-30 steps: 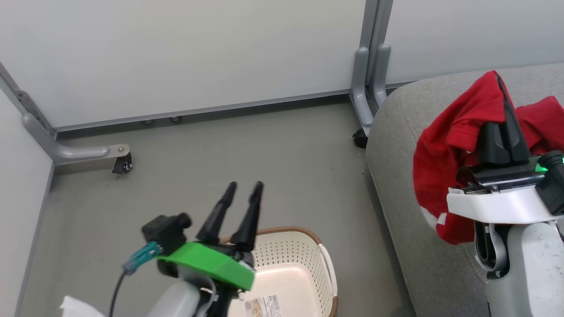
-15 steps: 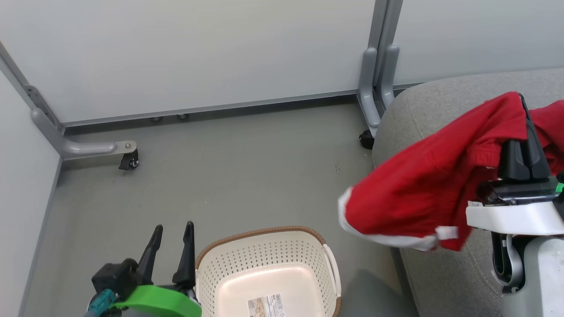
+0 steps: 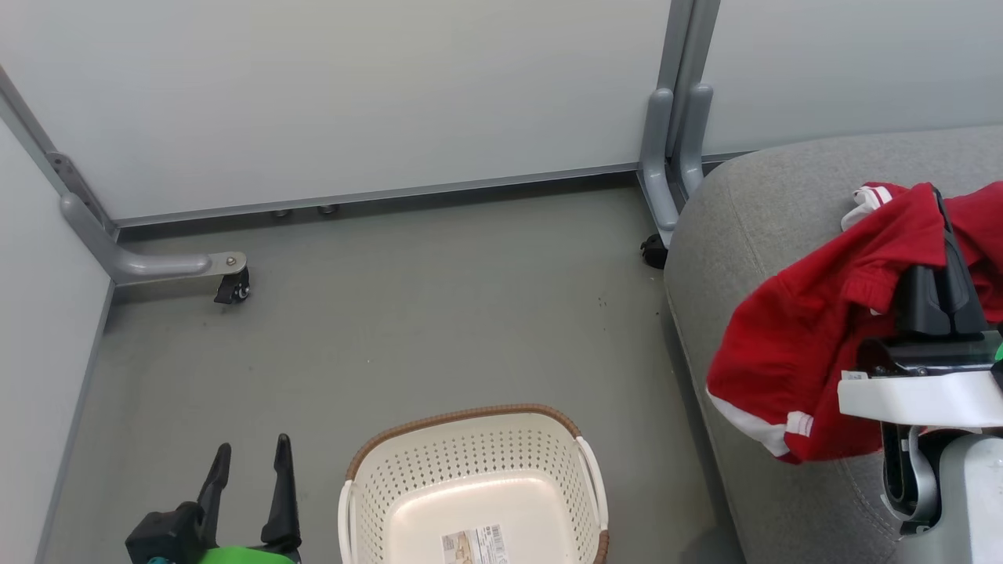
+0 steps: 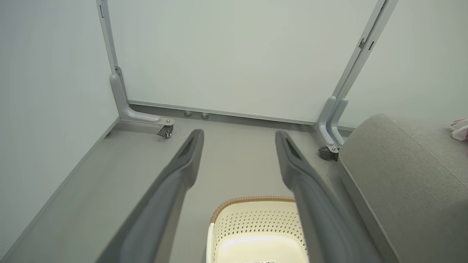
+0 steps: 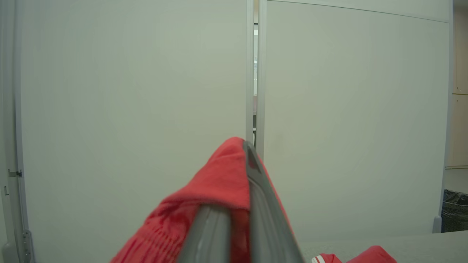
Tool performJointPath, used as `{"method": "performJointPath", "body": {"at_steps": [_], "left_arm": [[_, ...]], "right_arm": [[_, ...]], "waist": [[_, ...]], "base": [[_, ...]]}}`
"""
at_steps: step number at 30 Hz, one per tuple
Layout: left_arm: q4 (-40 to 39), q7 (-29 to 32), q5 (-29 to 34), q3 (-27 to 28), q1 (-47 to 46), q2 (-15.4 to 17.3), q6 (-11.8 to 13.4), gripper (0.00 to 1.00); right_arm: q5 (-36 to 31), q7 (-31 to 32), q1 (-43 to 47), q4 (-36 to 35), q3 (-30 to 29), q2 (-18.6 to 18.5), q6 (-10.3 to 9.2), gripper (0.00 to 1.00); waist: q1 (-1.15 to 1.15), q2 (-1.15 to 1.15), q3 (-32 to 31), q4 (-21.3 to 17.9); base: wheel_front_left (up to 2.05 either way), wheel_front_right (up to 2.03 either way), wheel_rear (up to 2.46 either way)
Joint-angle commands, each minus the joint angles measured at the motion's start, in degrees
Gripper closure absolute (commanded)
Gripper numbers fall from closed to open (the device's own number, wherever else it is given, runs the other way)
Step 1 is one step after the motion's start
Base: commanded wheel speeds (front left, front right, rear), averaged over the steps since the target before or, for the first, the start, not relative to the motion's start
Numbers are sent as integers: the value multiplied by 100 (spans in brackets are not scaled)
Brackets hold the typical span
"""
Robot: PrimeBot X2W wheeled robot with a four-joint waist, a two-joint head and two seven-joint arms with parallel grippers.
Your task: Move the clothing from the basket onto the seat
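Right jaws are clamped on the red clothing point(image 3: 799, 345), which hangs above the seat point(image 3: 752, 204), drooping short of the seat's rounded edge. Let go now and I reckon it drops onto the seat. Left jaws are spread wide, holding nothing, well away from the seat. The basket point(image 3: 462, 413) is empty bar its paper label point(image 3: 474, 544).

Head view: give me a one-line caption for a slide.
Right gripper shut on a red garment over the grey seat; the basket holds no clothing, left gripper open beside it.
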Motion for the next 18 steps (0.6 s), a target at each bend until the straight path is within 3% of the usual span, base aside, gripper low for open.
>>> {"method": "performJointPath", "body": {"at_steps": [1,18], "left_arm": [[-86,3,198,70,78,5,-27,0],[-868,3,560,-38,282,3,81,0]], "right_arm": [[21,-2,25,14,-8,-13,-8,100],[100,-2,-41,46,-2,-14,-8,100]], "waist": [[0,0,1,-2],[0,0,0,-22]], "base": [[0,0,0],[0,0,0]]}}
